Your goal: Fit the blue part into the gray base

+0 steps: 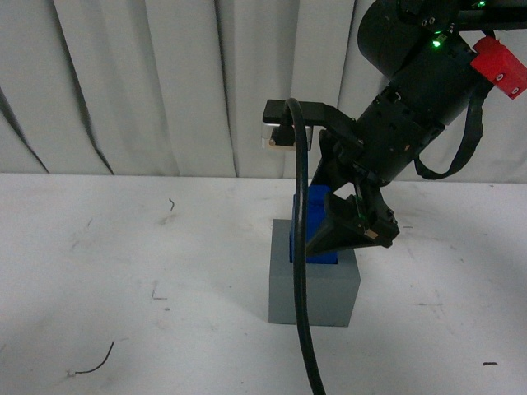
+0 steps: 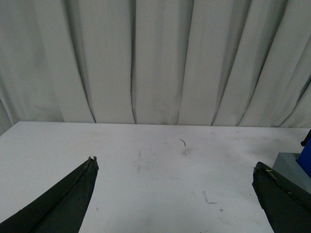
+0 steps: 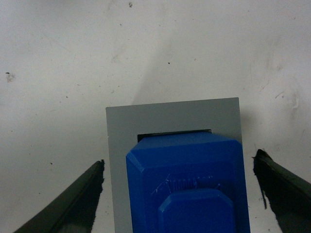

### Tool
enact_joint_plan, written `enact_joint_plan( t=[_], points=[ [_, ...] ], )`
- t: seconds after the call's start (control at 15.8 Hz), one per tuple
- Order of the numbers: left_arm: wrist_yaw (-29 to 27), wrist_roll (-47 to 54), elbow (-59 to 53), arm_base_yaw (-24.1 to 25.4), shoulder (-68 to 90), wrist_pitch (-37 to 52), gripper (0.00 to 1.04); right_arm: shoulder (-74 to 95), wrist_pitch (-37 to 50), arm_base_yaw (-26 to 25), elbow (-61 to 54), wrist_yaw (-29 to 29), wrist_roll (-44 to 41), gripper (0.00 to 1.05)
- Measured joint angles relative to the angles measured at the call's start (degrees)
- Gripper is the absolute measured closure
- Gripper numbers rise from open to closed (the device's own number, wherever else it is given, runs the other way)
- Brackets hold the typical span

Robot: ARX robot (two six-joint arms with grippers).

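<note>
The gray base (image 1: 313,284) stands on the white table near the middle. The blue part (image 1: 317,218) stands upright in the recess in its top, its upper portion sticking out. In the right wrist view the blue part (image 3: 187,184) with its square knob fills the gray base (image 3: 170,116); a dark slit of the recess shows behind it. My right gripper (image 3: 179,167) is open, its fingers (image 3: 82,194) apart on either side of the block, not touching it. My left gripper (image 2: 175,167) is open over bare table; the base's corner (image 2: 291,167) and a blue edge (image 2: 306,158) show beside one finger.
A black cable (image 1: 300,271) hangs from the right arm in front of the base. A white curtain (image 1: 165,82) closes off the far edge of the table. A small wire scrap (image 1: 95,364) lies on the table (image 1: 123,263) at the front left.
</note>
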Motion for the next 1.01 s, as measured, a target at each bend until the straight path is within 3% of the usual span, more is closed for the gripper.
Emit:
enact_joint_plan(
  t=[0.06,0.38,0.76,0.82,0.88,1.01],
  points=[
    [0.0,0.0,0.0,0.0,0.0,0.0,0.07,0.0,-0.22,-0.02,0.0,-0.02,-0.37,0.06],
    [-0.02,0.0,0.0,0.0,0.0,0.0,0.07,-0.02,-5.38,-0.48,3.13,-1.75,-5.95,0.06],
    [0.0,0.0,0.0,0.0,0.0,0.0,0.07,-14.36,-13.46,-6.34,2.14,-15.76,-21.27,0.06],
    [-0.09,0.0,0.0,0.0,0.0,0.07,0.07,-21.81,9.42,-6.05,-8.92,-5.73,-15.28,0.13],
    [0.09,0.02,0.02,0.0,0.0,0.0,0.07,-30.18,30.36,-6.56,-22.73,9.86,-2.51,0.25],
    [-0.11,0.0,0.02,0.0,0.0,0.0,0.07,-46.07,65.16,-11.28,-49.37,29.99,28.94,0.48]
  ],
)
